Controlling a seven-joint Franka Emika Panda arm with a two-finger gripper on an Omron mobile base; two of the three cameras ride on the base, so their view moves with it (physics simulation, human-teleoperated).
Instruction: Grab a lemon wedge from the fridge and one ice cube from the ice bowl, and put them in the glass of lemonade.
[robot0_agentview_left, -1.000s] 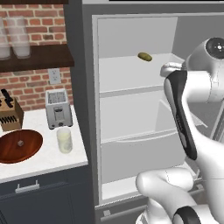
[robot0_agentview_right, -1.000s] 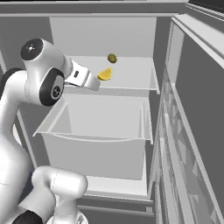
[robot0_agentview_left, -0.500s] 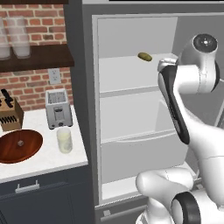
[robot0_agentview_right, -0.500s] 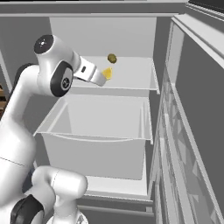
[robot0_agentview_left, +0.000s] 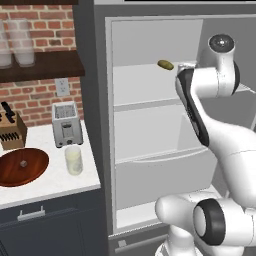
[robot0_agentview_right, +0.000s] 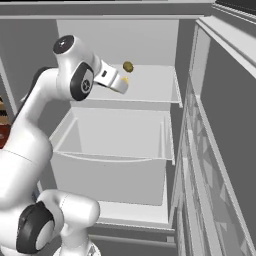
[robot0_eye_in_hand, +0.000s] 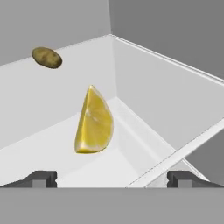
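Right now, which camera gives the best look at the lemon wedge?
The hand view: the lemon wedge stands large and unobstructed on the fridge shelf. The right base view shows just a yellow sliver beside the hand.

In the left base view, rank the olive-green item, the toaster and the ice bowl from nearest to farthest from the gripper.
From the gripper:
1. Olive-green item, beside it on the upper fridge shelf.
2. Toaster, on the counter against the brick wall.
3. Ice bowl, far left on the counter.
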